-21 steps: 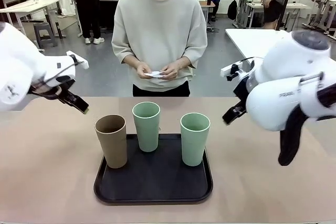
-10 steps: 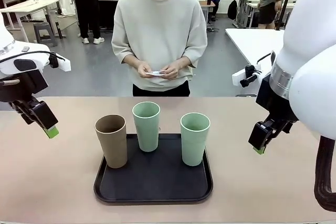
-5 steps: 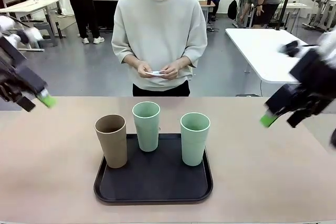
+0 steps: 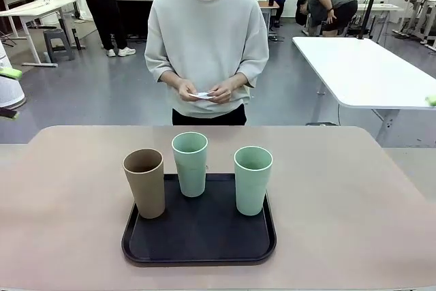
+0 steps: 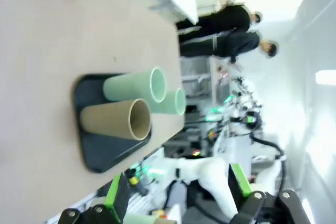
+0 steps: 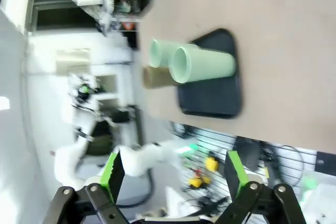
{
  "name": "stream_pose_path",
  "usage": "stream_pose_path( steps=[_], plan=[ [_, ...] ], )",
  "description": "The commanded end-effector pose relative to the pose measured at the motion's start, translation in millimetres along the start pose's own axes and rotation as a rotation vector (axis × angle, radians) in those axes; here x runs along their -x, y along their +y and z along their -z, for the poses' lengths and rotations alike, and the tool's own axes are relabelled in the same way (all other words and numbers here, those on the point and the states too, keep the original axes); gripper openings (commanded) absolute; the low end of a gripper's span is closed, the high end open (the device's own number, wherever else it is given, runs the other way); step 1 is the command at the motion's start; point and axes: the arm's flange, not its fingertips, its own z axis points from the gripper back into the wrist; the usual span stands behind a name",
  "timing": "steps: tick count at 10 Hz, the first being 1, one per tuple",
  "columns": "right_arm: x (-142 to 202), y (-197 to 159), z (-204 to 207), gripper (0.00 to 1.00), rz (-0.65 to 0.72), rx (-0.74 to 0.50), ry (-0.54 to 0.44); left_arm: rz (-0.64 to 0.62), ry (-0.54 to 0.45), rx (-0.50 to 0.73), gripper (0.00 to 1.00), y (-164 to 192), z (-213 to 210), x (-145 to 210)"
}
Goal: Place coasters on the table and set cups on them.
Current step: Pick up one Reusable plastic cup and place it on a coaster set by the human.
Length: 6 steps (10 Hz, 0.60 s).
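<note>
In the front view a brown cup (image 4: 144, 182), a green cup (image 4: 190, 163) and a second green cup (image 4: 253, 180) stand upright on a black tray (image 4: 199, 240), at its left, far and right edges. The tray sits by the middle of the near edge of the surface (image 4: 68, 223), probably as a carrier, since no coaster lies on the bare top yet. The person (image 4: 208, 39) holds the coasters (image 4: 201, 95) as thin white paper beyond the far edge, seemingly readying them; how many I cannot tell

In the left wrist view the left hand (image 5: 176, 190) has its fingers spread wide with nothing between them, off to the side of the surface, likely leaving room for the coasters

In the right wrist view the right hand (image 6: 173, 174) is spread and empty too, off the opposite side and facing the tray
</note>
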Motion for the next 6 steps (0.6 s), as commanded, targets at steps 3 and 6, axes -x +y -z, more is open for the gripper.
stream_pose_path(
  steps=[3,6],
  plan=[
    [25,-27,-17,1.0,0.04,-0.116,0.048,-0.017,0.02,0.044,1.0,12,-49,17],
    [22,-54,-29,1.0,-0.083,-0.033,0.083,0.001,0.062,0.001,1.0,32,-60,16]
  ],
)
